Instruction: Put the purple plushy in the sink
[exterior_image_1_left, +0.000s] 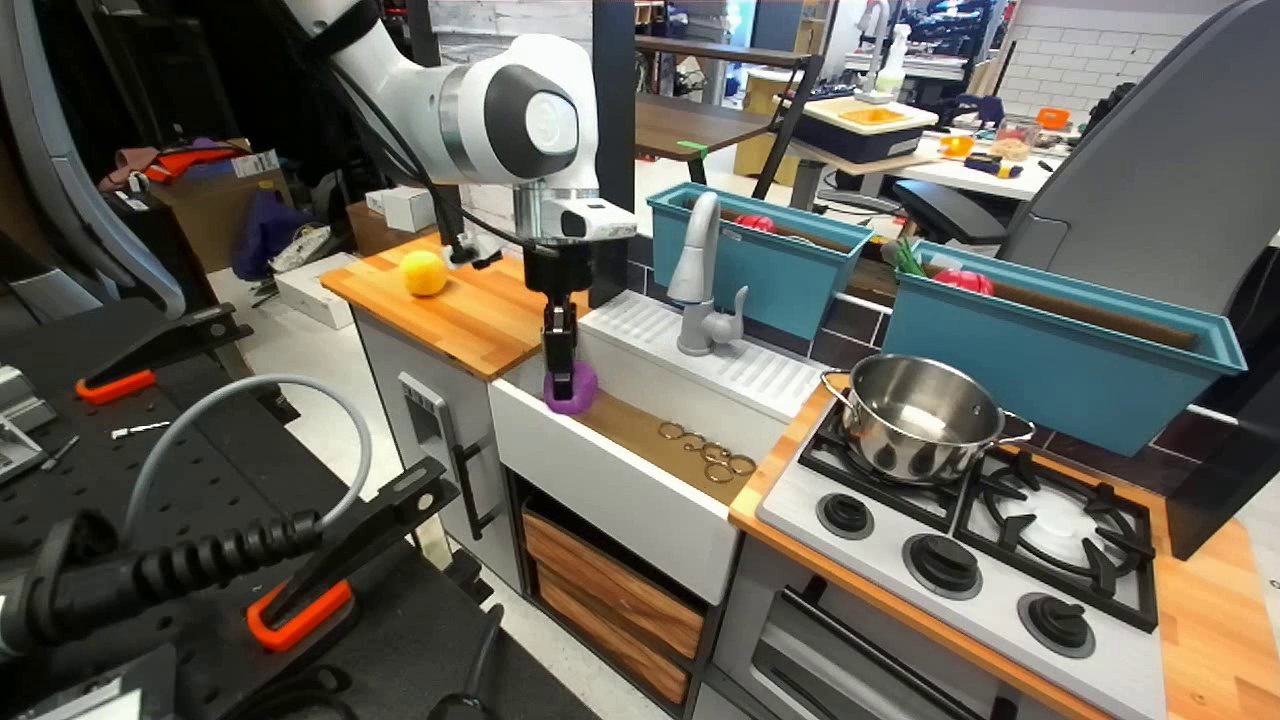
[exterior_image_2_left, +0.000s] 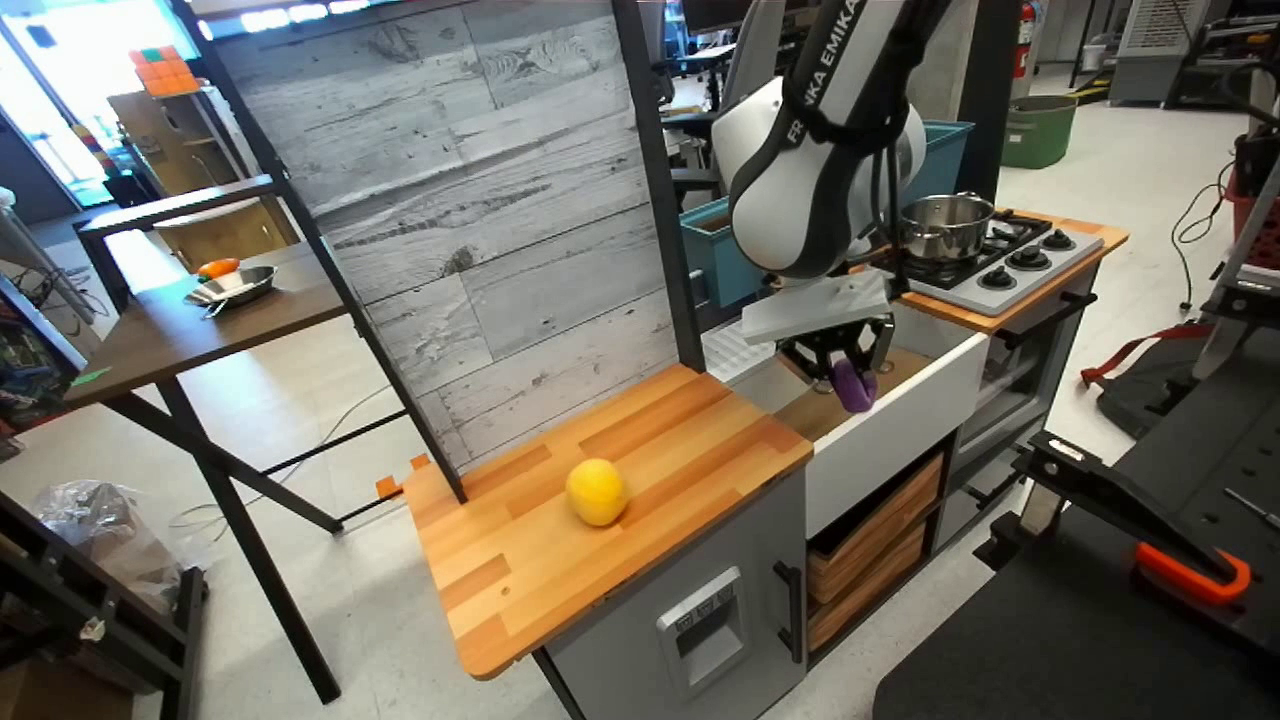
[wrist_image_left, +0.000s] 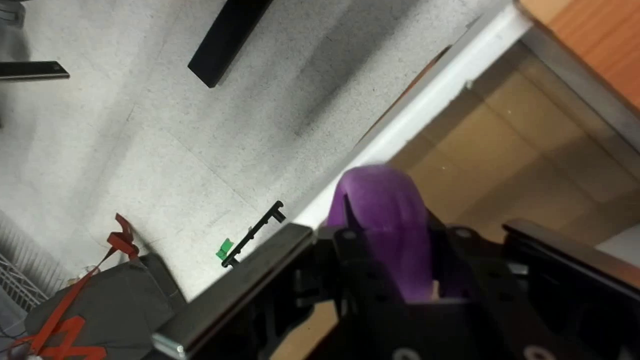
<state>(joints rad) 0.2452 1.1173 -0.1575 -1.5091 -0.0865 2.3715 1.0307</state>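
Plushy (wrist_image_left: 382, 197), the purple one, is clamped in the pincer (wrist_image_left: 390, 227) over the front side of the sink (exterior_image_1_left: 610, 485), presumably so that it can be dropped inside after a shift inward.

Yellow ball (exterior_image_2_left: 598, 492) is resting on the wooden counter (exterior_image_2_left: 530, 610) in both exterior views; metal pot (exterior_image_1_left: 915, 412) is standing on the stove (exterior_image_1_left: 890, 540). Near it I'm seeing two teal bins (exterior_image_1_left: 1040, 345), red items (exterior_image_1_left: 965, 282) showing inside, too small on my feed to name. In an exterior view, a skillet (exterior_image_2_left: 252, 287) is sitting on a dark table (exterior_image_2_left: 200, 338). Wrist view: red-strapped grey bag (wrist_image_left: 125, 300) is lying on the floor (wrist_image_left: 175, 165).
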